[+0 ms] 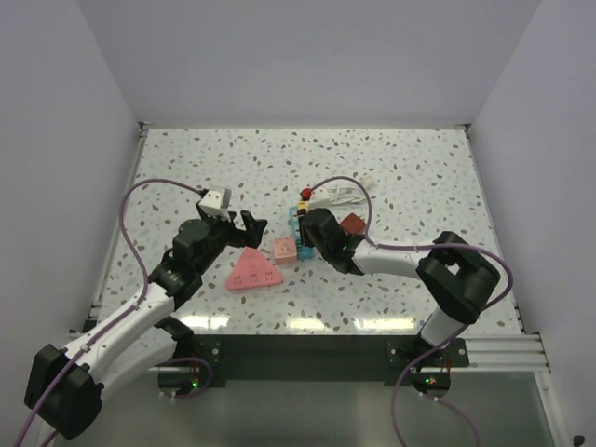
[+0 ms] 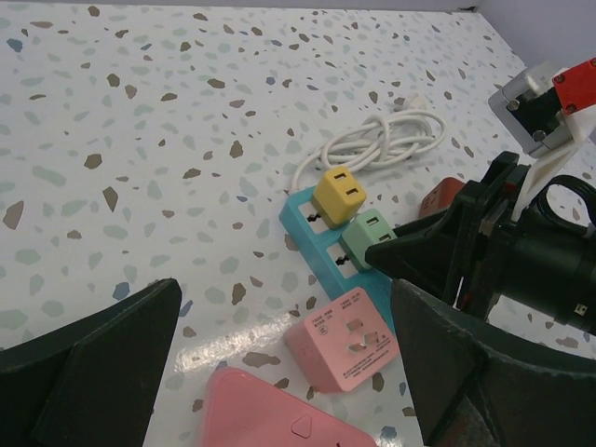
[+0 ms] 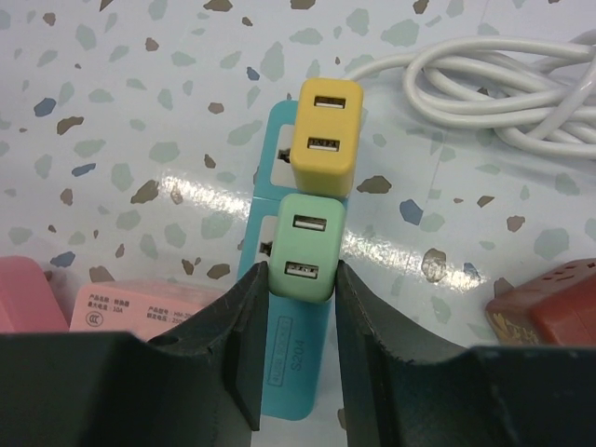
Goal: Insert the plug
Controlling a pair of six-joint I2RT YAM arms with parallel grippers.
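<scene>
The right gripper (image 3: 300,279) is seen closed on the green plug (image 3: 302,248), one dark finger pressed against each of its sides, and the plug is seated on the teal power strip (image 3: 291,358) that lies flat on the speckled table (image 3: 140,112). Just beyond the green plug, a yellow plug (image 3: 324,135) is seated on the same strip, the two nearly touching. A coiled white cable (image 3: 507,88) is seen past the strip's far end, and a reddish-brown adapter (image 3: 549,312) lies to the right of the gripper. A pink cube adapter (image 2: 346,339) sits just beside the strip's near end, with a pink triangular socket block (image 1: 253,271) next to it. The left gripper (image 1: 235,226) is held above the table to the left of these pink pieces, its jaws spread wide and nothing held between them.
</scene>
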